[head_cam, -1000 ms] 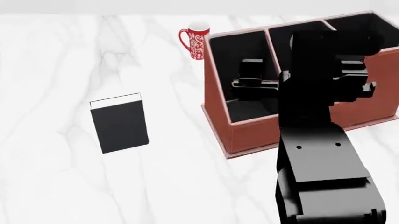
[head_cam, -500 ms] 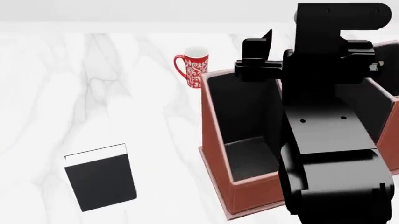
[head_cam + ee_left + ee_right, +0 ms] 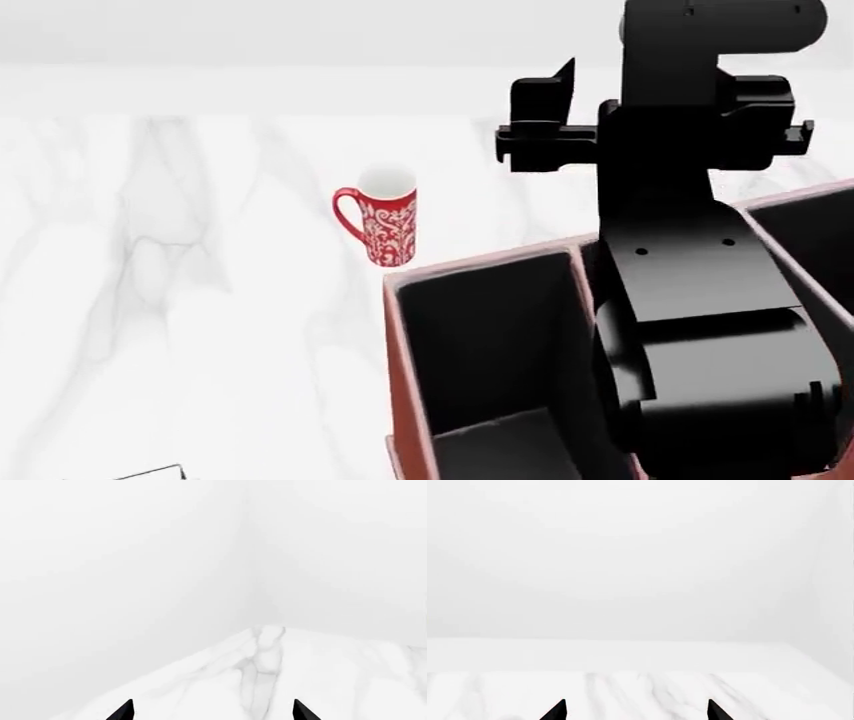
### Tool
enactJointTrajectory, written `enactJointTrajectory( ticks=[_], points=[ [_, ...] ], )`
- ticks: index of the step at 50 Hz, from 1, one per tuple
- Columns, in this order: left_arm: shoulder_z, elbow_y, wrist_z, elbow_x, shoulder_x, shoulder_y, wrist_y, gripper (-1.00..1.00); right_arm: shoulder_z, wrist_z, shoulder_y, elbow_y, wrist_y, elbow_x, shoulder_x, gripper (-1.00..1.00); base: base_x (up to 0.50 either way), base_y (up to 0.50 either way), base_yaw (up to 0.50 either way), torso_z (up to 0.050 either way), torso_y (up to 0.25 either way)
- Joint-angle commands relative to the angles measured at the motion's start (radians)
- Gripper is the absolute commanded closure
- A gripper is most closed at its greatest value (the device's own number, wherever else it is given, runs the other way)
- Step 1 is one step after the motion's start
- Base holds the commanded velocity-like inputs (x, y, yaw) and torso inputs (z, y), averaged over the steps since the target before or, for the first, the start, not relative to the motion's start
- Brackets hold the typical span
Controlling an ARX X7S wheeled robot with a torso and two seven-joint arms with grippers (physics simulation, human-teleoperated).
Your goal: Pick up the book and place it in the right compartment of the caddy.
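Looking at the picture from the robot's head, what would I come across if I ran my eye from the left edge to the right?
Bare marble table → tip of the black book at the bottom edge → red patterned mug → reddish-brown caddy → the robot's black arm, raised over the caddy.

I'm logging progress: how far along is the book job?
Nothing looks done. The black hardcover book lies on the white marble table, only its corner in the head view, outside the reddish-brown leather-look caddy. Both wrist views show open, empty pincer tips. Grasping and placing remain.
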Motion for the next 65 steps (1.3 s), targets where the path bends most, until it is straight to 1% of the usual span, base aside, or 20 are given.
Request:
enactJointTrajectory(
  ticks=[1,13,23,28,29,31,39,41,43,46,47,49,51,54,55,59,61,62,64,65],
  points=[
    [-0.004,-0.005,0.001,-0.003,0.003,0.008,0.013,-1.00,-0.023,0.001,-0.001,-0.012,0.000,-0.002,0.005,-1.00,0.50,0.00,0.00,0.000,0.000],
    [-0.007,-0.013,0.002,-0.006,0.006,0.014,0.026,-1.00,-0.037,0.008,-0.004,-0.006,0.006,0.000,0.003,-1.00,0.50,0.04,0.00,0.000,0.002],
    [-0.010,-0.007,-0.002,-0.010,0.006,0.018,0.025,-1.00,-0.054,0.010,0.004,-0.026,0.033,0.002,0.010,-1.00,0.00,0.00,0.00,0.000,0.001],
    [-0.011,-0.005,-0.003,-0.012,0.006,0.020,0.027,-1.00,-0.052,0.004,0.013,-0.064,0.097,0.024,0.011,-1.00,0.00,0.00,0.00,0.000,0.000],
    [-0.011,-0.006,-0.002,-0.012,0.006,0.020,0.027,-1.00,-0.054,-0.034,0.016,-0.079,0.124,0.054,0.015,-1.00,0.00,0.00,0.00,0.000,0.000],
    [-0.011,-0.005,-0.003,-0.013,0.004,0.020,0.025,-1.00,-0.096,-0.014,0.016,-0.121,0.154,0.029,0.027,-1.00,0.00,0.00,0.00,0.000,0.000],
    [-0.012,0.004,-0.009,-0.015,-0.003,0.018,0.013,-1.00,-0.094,-0.172,0.092,-0.245,0.386,0.213,0.004,-1.00,0.00,0.00,0.00,0.000,0.000],
    [-0.012,0.003,-0.010,-0.015,-0.002,0.018,0.014,-1.00,-0.086,-0.189,0.104,-0.247,0.418,0.241,-0.008,-1.00,0.00,0.00,0.00,0.000,0.000],
    [-0.009,0.000,-0.009,-0.014,-0.002,0.017,0.016,-1.00,-0.019,-0.216,0.108,-0.245,0.438,0.299,-0.049,-1.00,0.00,0.00,0.00,0.000,0.000],
    [-0.006,-0.005,-0.009,-0.012,-0.001,0.018,0.020,-1.00,-0.087,-0.260,0.118,-0.261,0.422,0.306,-0.023,-1.00,0.00,0.00,0.00,0.000,0.000],
    [-0.006,-0.006,-0.009,-0.013,0.000,0.018,0.021,-1.00,-0.098,-0.276,0.160,-0.224,0.541,0.340,-0.030,-1.00,0.00,0.00,0.00,0.000,0.000],
    [-0.008,-0.006,-0.009,-0.014,0.000,0.019,0.022,-1.00,-0.158,-0.327,0.159,-0.268,0.510,0.358,0.000,-1.00,0.00,0.00,0.00,0.000,0.000],
    [-0.010,-0.006,-0.009,-0.016,-0.001,0.019,0.022,-1.00,-0.141,-0.355,0.183,-0.239,0.574,0.402,-0.018,-1.00,0.00,0.00,0.00,0.000,0.000],
    [-0.009,-0.005,-0.010,-0.016,-0.002,0.019,0.021,-1.00,-0.153,-0.387,0.185,-0.253,0.571,0.432,-0.021,-1.00,0.00,0.00,0.00,0.000,0.000],
    [-0.010,-0.005,-0.011,-0.016,-0.002,0.019,0.022,-1.00,-0.205,-0.427,0.175,-0.291,0.525,0.435,0.005,-1.00,0.00,0.00,0.00,0.000,0.000],
    [-0.011,-0.004,-0.012,-0.017,-0.004,0.021,0.020,-1.00,-0.247,-0.448,0.160,-0.319,0.536,0.460,0.007,-1.00,0.00,0.00,0.00,0.000,0.000],
    [-0.013,-0.006,-0.012,-0.018,-0.004,0.022,0.021,-1.00,-0.320,-0.519,0.145,-0.369,0.493,0.481,0.040,-1.00,0.00,0.00,0.00,0.000,0.000],
    [-0.012,-0.006,-0.012,-0.018,-0.004,0.021,0.022,-1.00,-0.300,-0.529,0.146,-0.365,0.538,0.516,0.028,-1.00,0.00,0.00,0.00,0.000,0.000],
    [-0.011,-0.006,-0.012,-0.017,-0.005,0.021,0.021,-1.00,-0.340,-0.564,0.136,-0.410,0.507,0.527,0.049,-1.00,0.00,0.00,0.00,0.000,0.000],
    [-0.011,-0.007,-0.012,-0.017,-0.006,0.020,0.021,-1.00,-0.318,-0.589,0.116,-0.435,0.519,0.572,0.044,-1.00,0.00,0.00,0.00,0.000,0.000]
  ],
)
